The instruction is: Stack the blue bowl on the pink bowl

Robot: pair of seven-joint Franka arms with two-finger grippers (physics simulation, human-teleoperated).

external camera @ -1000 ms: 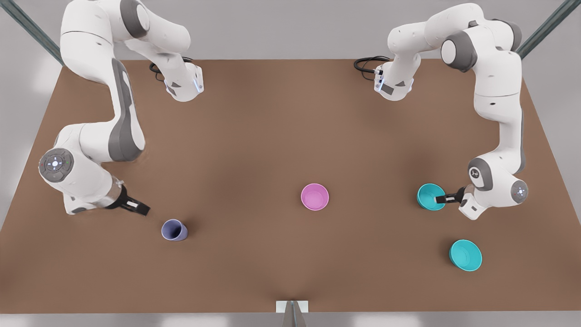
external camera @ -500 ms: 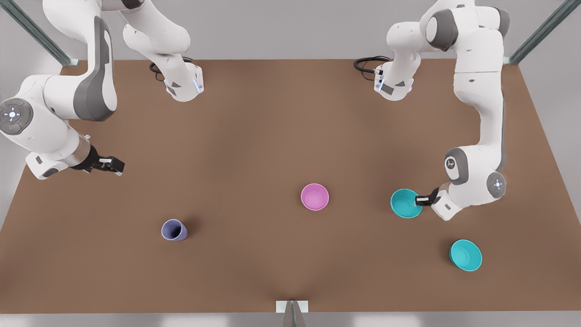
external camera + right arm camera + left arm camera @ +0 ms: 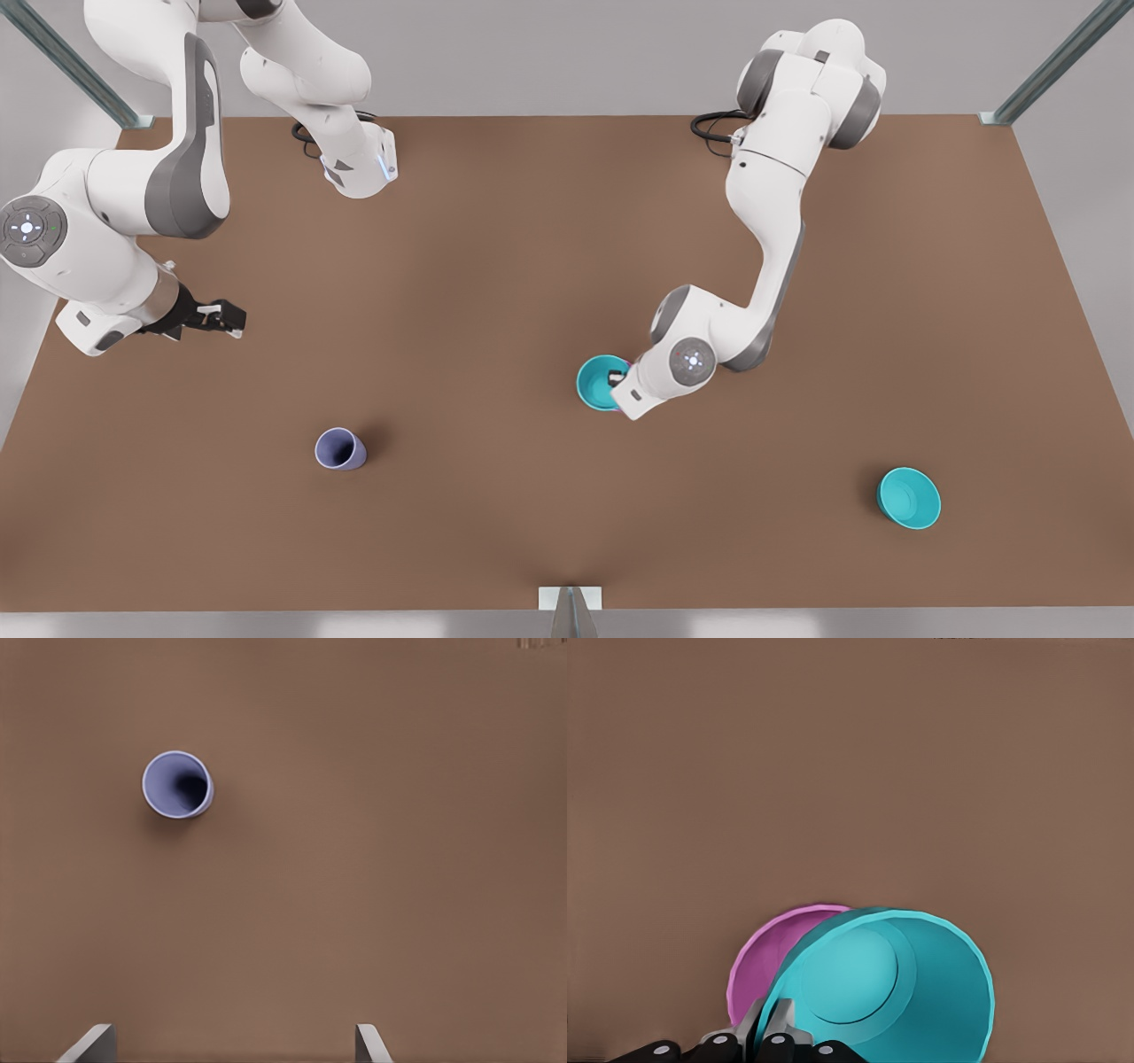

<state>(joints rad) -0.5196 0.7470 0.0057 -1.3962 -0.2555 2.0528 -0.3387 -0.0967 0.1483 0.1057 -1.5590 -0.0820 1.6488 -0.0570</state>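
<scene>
The blue bowl (image 3: pixel 600 382) (image 3: pixel 886 988) hangs tilted over the pink bowl (image 3: pixel 757 958), covering most of it. My left gripper (image 3: pixel 617 379) (image 3: pixel 767 1028), on the arm at the front view's right, is shut on the blue bowl's rim, one finger inside and one outside. In the left wrist view the pink bowl peeks out from behind the blue one. My right gripper (image 3: pixel 226 317) (image 3: pixel 232 1050) waits open near the front view's left edge, its fingertips (image 3: pixel 96 1043) spread wide with nothing between them.
A second teal bowl (image 3: pixel 908 498) lies at the front view's lower right. A lavender cup (image 3: pixel 339 448) (image 3: pixel 177 784) stands at the lower left, below the right gripper. The brown table (image 3: pixel 496 266) spreads under everything.
My left gripper has carried the blue bowl toward the front view's left, from the right side to over the pink bowl. The right arm drew back from the lavender cup, then held still.
</scene>
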